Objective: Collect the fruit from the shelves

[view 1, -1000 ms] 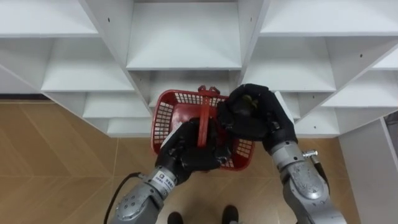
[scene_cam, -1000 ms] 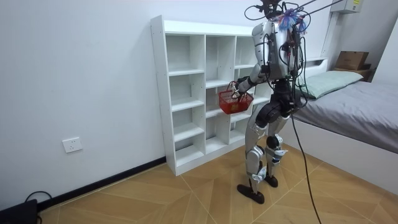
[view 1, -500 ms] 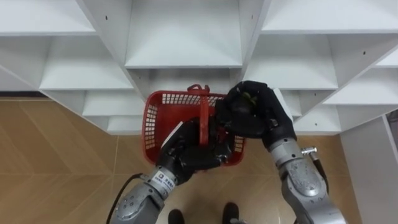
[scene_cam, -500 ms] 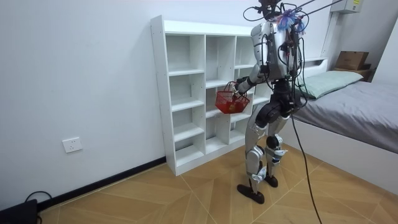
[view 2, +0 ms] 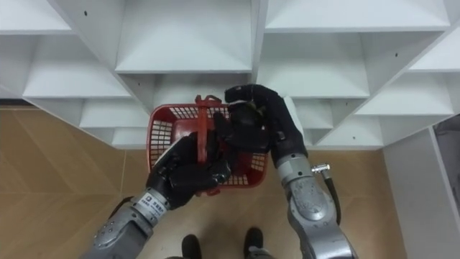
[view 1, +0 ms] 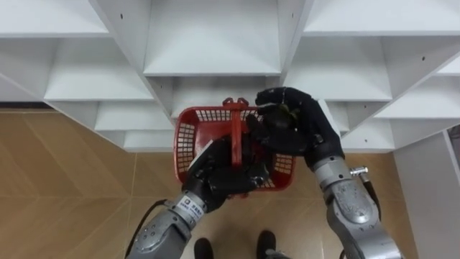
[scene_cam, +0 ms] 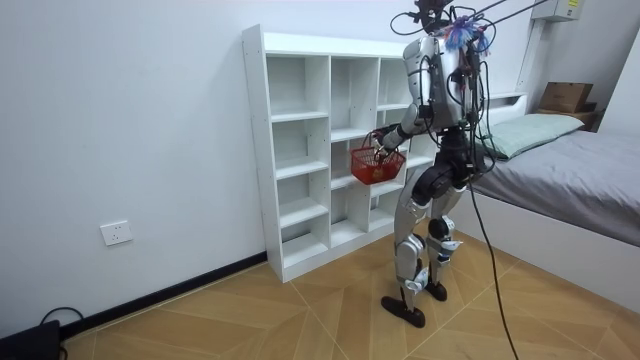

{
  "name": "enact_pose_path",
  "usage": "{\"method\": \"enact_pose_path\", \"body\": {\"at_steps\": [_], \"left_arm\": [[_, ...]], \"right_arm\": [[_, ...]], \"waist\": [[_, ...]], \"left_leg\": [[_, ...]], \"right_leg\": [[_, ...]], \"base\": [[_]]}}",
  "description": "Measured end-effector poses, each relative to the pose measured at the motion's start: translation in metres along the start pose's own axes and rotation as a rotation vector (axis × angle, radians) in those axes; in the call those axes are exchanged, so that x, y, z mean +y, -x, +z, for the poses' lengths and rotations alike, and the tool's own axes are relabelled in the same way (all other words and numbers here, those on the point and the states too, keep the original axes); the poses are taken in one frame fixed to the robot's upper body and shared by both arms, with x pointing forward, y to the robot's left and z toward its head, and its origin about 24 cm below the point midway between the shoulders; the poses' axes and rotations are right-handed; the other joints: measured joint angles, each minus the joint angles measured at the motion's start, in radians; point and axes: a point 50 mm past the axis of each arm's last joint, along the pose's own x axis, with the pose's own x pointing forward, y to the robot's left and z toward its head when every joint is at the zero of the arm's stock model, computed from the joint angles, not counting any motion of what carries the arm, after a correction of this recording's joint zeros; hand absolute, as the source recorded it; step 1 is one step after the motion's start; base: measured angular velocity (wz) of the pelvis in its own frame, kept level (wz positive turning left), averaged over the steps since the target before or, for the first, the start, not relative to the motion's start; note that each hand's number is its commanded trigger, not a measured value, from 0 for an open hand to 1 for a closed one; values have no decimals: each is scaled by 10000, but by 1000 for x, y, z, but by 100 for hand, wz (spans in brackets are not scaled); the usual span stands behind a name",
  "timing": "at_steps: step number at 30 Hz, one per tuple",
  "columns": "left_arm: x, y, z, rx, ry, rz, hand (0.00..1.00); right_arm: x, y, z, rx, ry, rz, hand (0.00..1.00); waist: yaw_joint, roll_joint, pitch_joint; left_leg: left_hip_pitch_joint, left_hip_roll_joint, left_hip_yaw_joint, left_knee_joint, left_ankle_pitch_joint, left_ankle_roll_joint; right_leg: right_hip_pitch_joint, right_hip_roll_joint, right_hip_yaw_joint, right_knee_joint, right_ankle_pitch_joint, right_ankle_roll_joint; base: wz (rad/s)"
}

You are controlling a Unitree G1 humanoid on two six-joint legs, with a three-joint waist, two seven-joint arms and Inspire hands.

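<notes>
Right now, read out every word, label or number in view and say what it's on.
Tag by the left hand: has print, too small to read.
White patch in the red basket: maybe a label, unreadable.
Fruit in the right hand: no sticker seen.
White shelves, wall socket: no text seen.

The robot is standing upright, holding both forearms raised in front of its waist. The left arm is extending from the lower left, bent at the elbow. The left hand (view 1: 224, 171) is gripping the basket handle (view 1: 236, 129) with its fingers curled round it and its knuckles facing the camera. The right arm is angling up from the lower right. The right hand (view 1: 291, 126) is hovering just beside the left one, fingers curled, seemingly cupping a small greenish fruit (view 1: 288, 112).
</notes>
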Motion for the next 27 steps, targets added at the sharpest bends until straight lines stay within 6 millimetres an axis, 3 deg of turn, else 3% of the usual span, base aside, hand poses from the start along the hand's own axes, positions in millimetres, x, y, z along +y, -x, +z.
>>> {"method": "enact_pose_path", "body": {"at_steps": [27], "left_arm": [[2, -4, 10, -277, -359, -261, 100]], "right_arm": [[1, -1, 7, -505, -15, 246, 0]], "waist": [[23, 58, -40]], "left_leg": [[-23, 109, 53, 137, -3, -21]], "right_leg": [[42, 69, -25, -23, 75, -77]], "base": [[0]]}}
